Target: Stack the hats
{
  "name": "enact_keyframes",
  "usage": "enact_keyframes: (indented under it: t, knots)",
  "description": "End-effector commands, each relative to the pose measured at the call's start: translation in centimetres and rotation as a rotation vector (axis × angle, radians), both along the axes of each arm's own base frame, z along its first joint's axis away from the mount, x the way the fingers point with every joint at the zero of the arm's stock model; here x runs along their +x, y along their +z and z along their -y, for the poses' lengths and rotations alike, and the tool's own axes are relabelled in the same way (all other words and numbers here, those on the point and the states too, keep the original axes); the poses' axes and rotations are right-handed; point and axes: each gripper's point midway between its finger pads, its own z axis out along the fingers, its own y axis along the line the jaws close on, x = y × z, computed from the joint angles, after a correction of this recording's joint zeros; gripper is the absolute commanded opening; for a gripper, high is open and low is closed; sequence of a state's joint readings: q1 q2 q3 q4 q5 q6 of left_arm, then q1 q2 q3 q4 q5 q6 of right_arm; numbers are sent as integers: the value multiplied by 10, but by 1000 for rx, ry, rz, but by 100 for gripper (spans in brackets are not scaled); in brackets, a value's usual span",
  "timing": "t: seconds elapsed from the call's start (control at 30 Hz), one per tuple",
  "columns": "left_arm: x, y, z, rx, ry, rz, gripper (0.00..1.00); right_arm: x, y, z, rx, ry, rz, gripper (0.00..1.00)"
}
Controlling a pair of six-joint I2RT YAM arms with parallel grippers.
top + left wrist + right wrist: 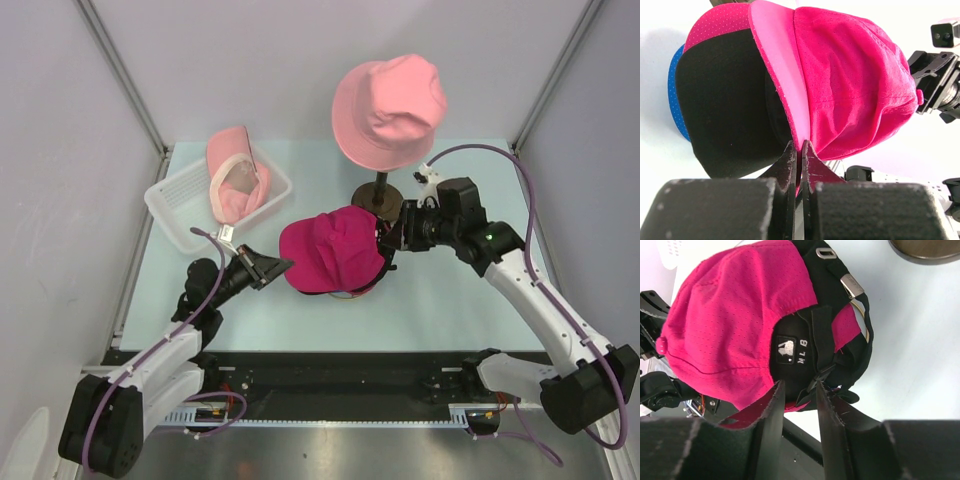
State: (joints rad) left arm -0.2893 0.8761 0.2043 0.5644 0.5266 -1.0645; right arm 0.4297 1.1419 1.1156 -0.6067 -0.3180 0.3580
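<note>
A magenta cap (330, 250) sits at the table's middle on top of a royal-blue cap (672, 95), of which only an edge shows. My left gripper (797, 144) is shut on the magenta cap's peak (782, 85), at the cap's left side (280, 266). At the cap's back, my right gripper (799, 385) stands part open, with the black rear strap (822, 347) between its fingers. A light-pink cap (237, 175) lies in the white basket. A salmon-pink bucket hat (390, 100) rests on a stand.
The white slatted basket (175, 200) stands at the back left. The stand's dark round base (377, 195) sits just behind the magenta cap, close to my right gripper. Grey walls close in both sides and the back.
</note>
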Motion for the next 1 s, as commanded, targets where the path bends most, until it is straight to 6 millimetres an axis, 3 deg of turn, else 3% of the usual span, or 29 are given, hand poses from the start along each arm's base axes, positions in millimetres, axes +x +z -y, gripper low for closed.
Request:
enact_keyframes:
  t: [0.0, 0.17, 0.2, 0.27, 0.37, 0.4, 0.43, 0.5, 0.6, 0.97]
  knots:
    - [2, -19, -5, 75, 10, -36, 0, 7, -5, -1, -10, -1, 18, 33]
    - [1, -27, -4, 85, 0, -51, 0, 14, -15, 3, -33, -34, 12, 19]
    - [1, -28, -4, 88, -3, -55, 0, 16, -20, 3, -41, -43, 2, 10]
    - [2, -32, -4, 95, 1, -66, 1, 18, -27, 8, -65, -74, -15, 0]
    - [5, -40, -8, 123, 20, -87, 8, 21, -41, 15, -103, -121, -50, 0]
    - [6, -45, -9, 137, 29, -106, 21, 20, -43, 17, -110, -131, -58, 0]
    - [9, -44, -10, 147, 39, -110, 24, 19, -51, 20, -127, -143, -77, 0]
    - [12, -53, -13, 175, 61, -139, 25, 19, -55, 22, -135, -157, -89, 0]
    - [17, -53, -14, 175, 72, -142, 30, 16, -67, 25, -150, -174, -121, 0]
    - [36, -51, -10, 221, 63, -142, 31, 18, -110, 31, -200, -227, -207, 0]
